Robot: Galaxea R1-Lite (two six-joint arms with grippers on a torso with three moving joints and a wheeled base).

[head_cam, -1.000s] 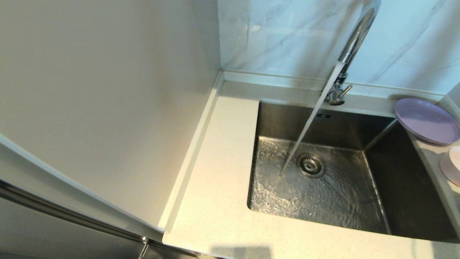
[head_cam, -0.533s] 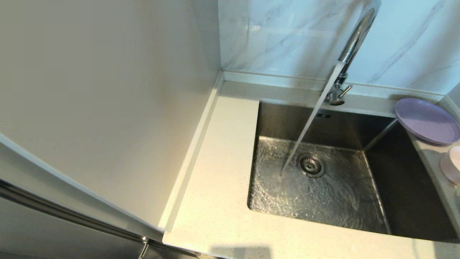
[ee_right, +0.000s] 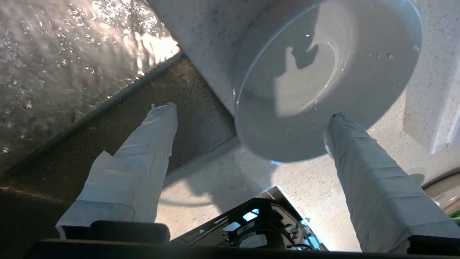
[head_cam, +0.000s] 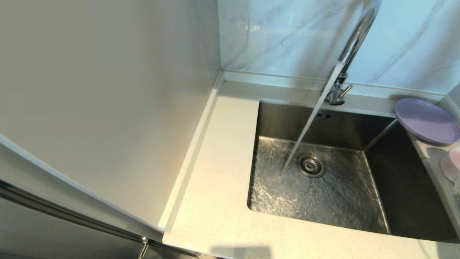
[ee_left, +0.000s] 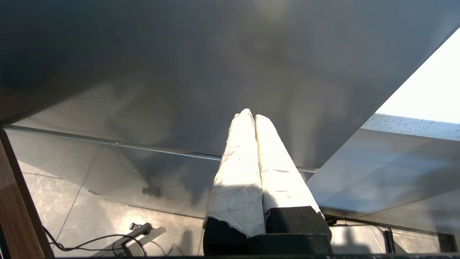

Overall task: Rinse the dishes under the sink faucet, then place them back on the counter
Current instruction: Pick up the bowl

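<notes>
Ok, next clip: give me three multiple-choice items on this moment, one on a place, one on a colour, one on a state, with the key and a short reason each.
1. Where does the plate sit?
A. on the counter at the sink's far right corner
B. on the sink floor
C. under the stream

2. What colour is that plate?
A. green
B. lavender
C. black

3. How does the right gripper stand toward the white bowl?
A. shut on its rim
B. open, fingers apart, bowl resting on the counter
C. shut and empty

Key: 1 A, the head view shows it on the worktop beside the sink, slightly overhanging the basin. 2 B, it is pale purple. 3 B, the right wrist view shows both fingers spread wide, gripping nothing.

The faucet is running; the left gripper is parked, shut.
</notes>
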